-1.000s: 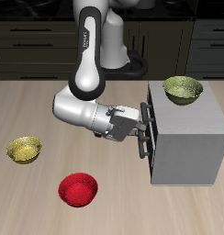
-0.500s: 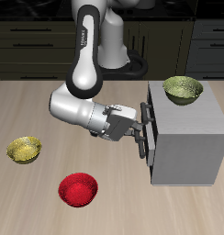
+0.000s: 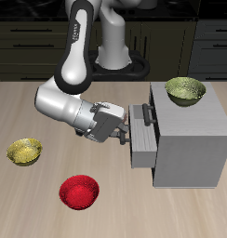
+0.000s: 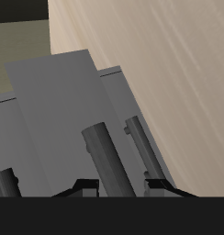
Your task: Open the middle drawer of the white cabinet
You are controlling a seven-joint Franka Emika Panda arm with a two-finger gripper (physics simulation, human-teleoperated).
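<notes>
The white cabinet (image 3: 192, 139) stands on the table with its dark-handled fronts facing my gripper. The middle drawer (image 3: 141, 154) sticks out partway from the cabinet's face, past the fronts above and below it. My gripper (image 3: 133, 133) is shut on the middle drawer's dark bar handle. In the wrist view the bar handle (image 4: 106, 154) runs between my two fingertips (image 4: 84, 186), with the pale drawer front (image 4: 59, 106) behind it. My gripper (image 4: 117, 187) straddles the bar there.
A yellow-green bowl (image 3: 185, 90) sits on the cabinet's flat top. A yellow bowl (image 3: 24, 151) and a red bowl (image 3: 79, 191) lie on the table nearer the front edge. Dark kitchen cupboards (image 3: 208, 37) line the back.
My arm has drawn back from the cabinet and the middle drawer has slid out with the gripper. The bowls have not moved.
</notes>
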